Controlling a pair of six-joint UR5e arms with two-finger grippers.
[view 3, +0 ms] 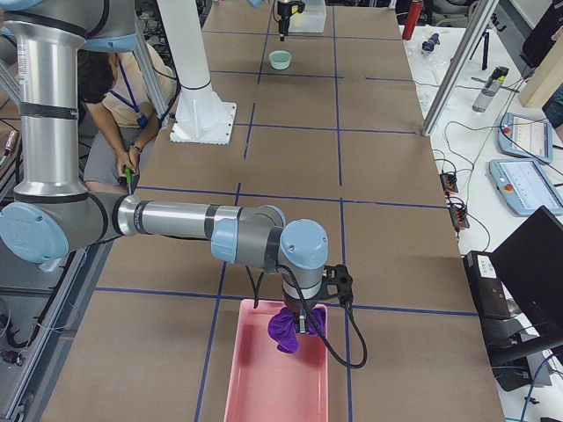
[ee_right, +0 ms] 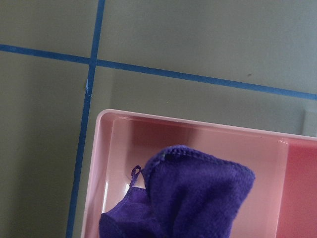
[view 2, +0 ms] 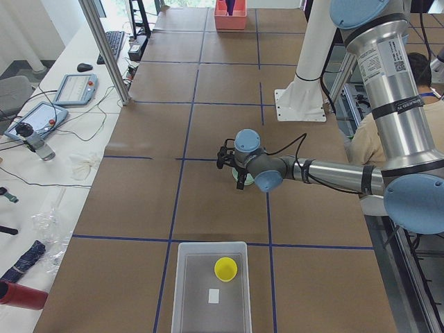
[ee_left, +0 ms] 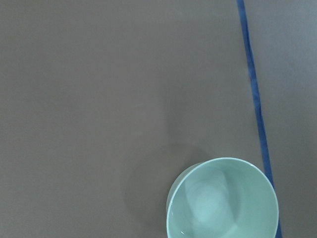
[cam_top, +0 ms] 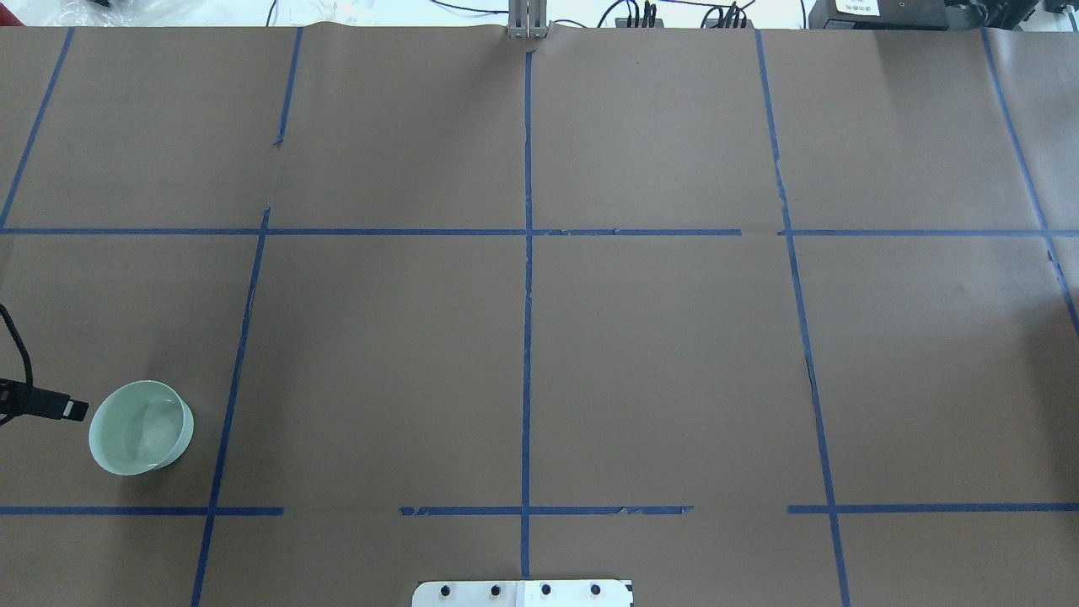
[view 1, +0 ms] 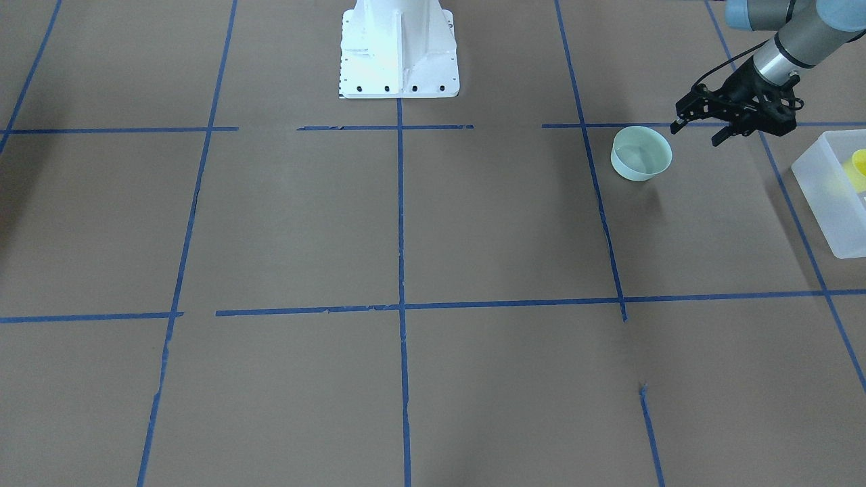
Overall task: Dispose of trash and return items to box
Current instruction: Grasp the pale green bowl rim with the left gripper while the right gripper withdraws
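Note:
The pale mint-green bowl stands upright on the brown table, also in the overhead view and the left wrist view. My left gripper is open and empty, hovering just beside the bowl, apart from it. The yellow cup sits inside the frosted white box, which shows at the edge of the front view. My right gripper is over a pink tray with a purple cloth at it. It is shut on the cloth.
The white robot base stands at the table's middle back edge. Blue tape lines cross the brown paper. A person sits behind the robot. Tablets and cables lie on the side bench.

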